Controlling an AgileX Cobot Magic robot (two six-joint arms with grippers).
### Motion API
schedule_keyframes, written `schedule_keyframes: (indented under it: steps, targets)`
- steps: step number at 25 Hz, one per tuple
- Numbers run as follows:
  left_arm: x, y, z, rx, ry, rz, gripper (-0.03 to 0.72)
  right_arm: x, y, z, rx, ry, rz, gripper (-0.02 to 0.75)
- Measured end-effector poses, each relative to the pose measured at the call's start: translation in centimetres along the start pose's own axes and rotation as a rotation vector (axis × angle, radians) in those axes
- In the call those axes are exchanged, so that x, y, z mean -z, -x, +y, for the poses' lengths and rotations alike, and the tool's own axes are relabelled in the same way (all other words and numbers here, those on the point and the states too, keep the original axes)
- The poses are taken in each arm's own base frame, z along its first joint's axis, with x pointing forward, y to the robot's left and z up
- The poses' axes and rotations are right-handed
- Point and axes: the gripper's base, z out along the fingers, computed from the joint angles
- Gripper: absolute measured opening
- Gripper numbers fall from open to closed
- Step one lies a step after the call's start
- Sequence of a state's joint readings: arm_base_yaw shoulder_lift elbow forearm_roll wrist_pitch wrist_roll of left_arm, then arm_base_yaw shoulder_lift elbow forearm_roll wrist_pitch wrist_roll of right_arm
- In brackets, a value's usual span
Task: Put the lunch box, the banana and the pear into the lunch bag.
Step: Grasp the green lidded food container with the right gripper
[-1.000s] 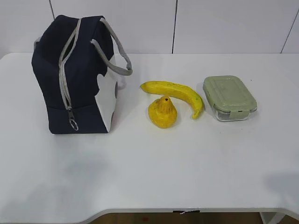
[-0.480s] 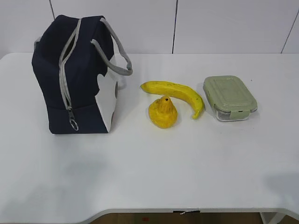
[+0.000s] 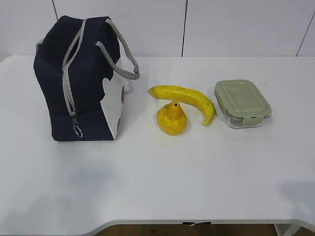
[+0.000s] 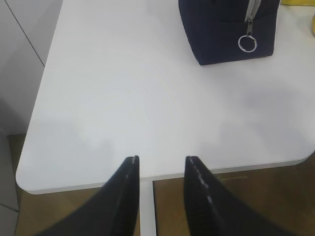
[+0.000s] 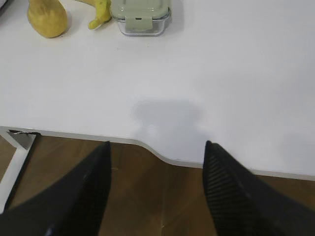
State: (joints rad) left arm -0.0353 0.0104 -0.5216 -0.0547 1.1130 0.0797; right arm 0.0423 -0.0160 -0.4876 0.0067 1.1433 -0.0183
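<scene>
While both arms hang back over the near edge of the white table (image 3: 157, 187), the four task items sit in a row across its far half. At the left stands the lunch bag (image 3: 78, 83), a boxy dark navy fabric bag with a white lower panel on its right side, grey handles (image 3: 120, 51) arching over the top, and a grey zipper (image 3: 69, 73) running down its near face to a ring pull (image 3: 77, 131); the zipper looks open. Well to the right of the bag lies the banana (image 3: 184, 97), long, curved and yellow, its greenish tip pointing toward the near side. Just in front of the banana sits the pear (image 3: 171, 119), squat, lumpy and yellow, with a short yellow nub on top. Right of the banana's tip rests the lunch box (image 3: 242, 103), a small clear rectangular container with rounded corners and a pale sage-green snap-on lid. The left gripper (image 4: 161, 164) hovers above the table's near left corner, jaws parted a little and holding nothing. The right gripper (image 5: 157, 150) hovers over the near edge with jaws spread wide, also empty.
</scene>
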Motion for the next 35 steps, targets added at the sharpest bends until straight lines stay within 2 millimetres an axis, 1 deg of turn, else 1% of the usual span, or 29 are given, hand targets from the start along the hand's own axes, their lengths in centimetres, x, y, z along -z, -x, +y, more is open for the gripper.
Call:
schedule_keyframes:
  steps: [3, 6, 8, 10, 13, 20, 26, 29, 35]
  targets:
    - [0.0, 0.0, 0.0, 0.0, 0.0, 0.0, 0.237, 0.4, 0.6, 0.0, -0.047, 0.002, -0.046, 0.475]
    - [0.0, 0.0, 0.0, 0.0, 0.0, 0.0, 0.237, 1.1, 2.3, 0.0, -0.058, 0.004, -0.168, 0.475]
    - [0.0, 0.0, 0.0, 0.0, 0.0, 0.0, 0.236, 1.0, 4.1, -0.1, -0.059, 0.004, -0.232, 0.475]
    - [0.0, 0.0, 0.0, 0.0, 0.0, 0.0, 0.236, 0.6, 5.9, -0.1, -0.06, 0.005, -0.267, 0.475]
    - [0.0, 0.0, 0.0, 0.0, 0.0, 0.0, 0.236, -0.8, 8.6, -0.1, -0.063, 0.005, -0.288, 0.475]
    - [0.0, 0.0, 0.0, 0.0, 0.0, 0.0, 0.237, -5.2, 14.3, -0.3, -0.068, 0.003, -0.186, 0.475]
    - [0.0, 0.0, 0.0, 0.0, 0.0, 0.0, 0.236, -9.7, 18.8, -0.3, -0.149, 0.007, -0.076, 0.475]
    - [0.0, 0.0, 0.0, 0.0, 0.0, 0.0, 0.237, -12.4, 20.0, -0.3, -0.164, 0.005, -0.014, 0.475]
    - [0.0, 0.0, 0.0, 0.0, 0.0, 0.0, 0.238, -17.9, 21.3, -0.4, -0.168, -0.004, 0.106, 0.475]
